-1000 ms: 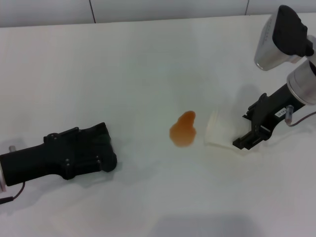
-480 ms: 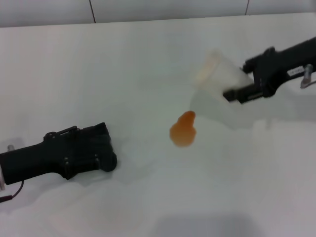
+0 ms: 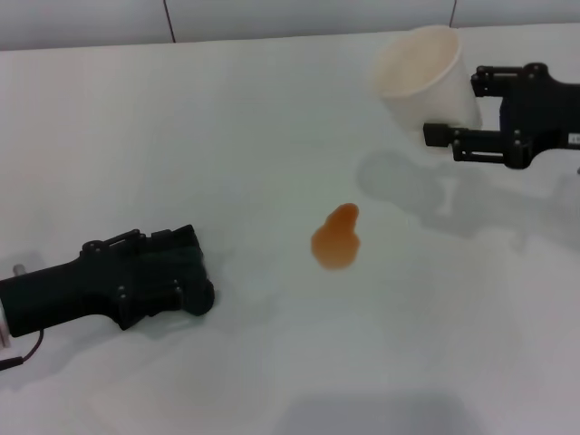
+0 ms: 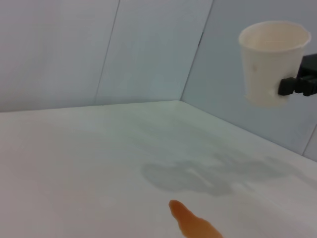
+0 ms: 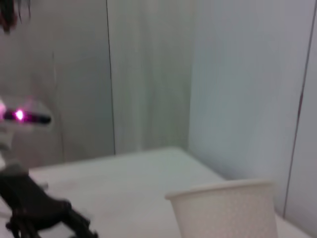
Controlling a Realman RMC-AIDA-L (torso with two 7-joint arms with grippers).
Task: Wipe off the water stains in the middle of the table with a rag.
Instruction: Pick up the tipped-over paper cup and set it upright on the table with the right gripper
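Observation:
The water stain [image 3: 336, 238], an orange-amber blot, lies in the middle of the white table [image 3: 272, 127]; it also shows in the left wrist view [image 4: 195, 225]. My left gripper [image 3: 186, 267] rests on the table to the left of the stain, with the dark rag [image 3: 179, 254] bunched at its tip. My right gripper [image 3: 458, 107] is shut on a white paper cup [image 3: 421, 72] and holds it upright in the air, beyond and to the right of the stain. The cup also shows in the left wrist view [image 4: 271, 62] and the right wrist view [image 5: 228, 210].
A grey panelled wall [image 3: 272, 18] runs along the table's far edge. The cup's shadow [image 3: 399, 181] falls on the table beyond and to the right of the stain. The left arm [image 5: 34, 208] shows far off in the right wrist view.
My right gripper has lifted the cup from the table beside the stain, turned it upright and carried it up toward the far right. The left arm and the stain have not moved.

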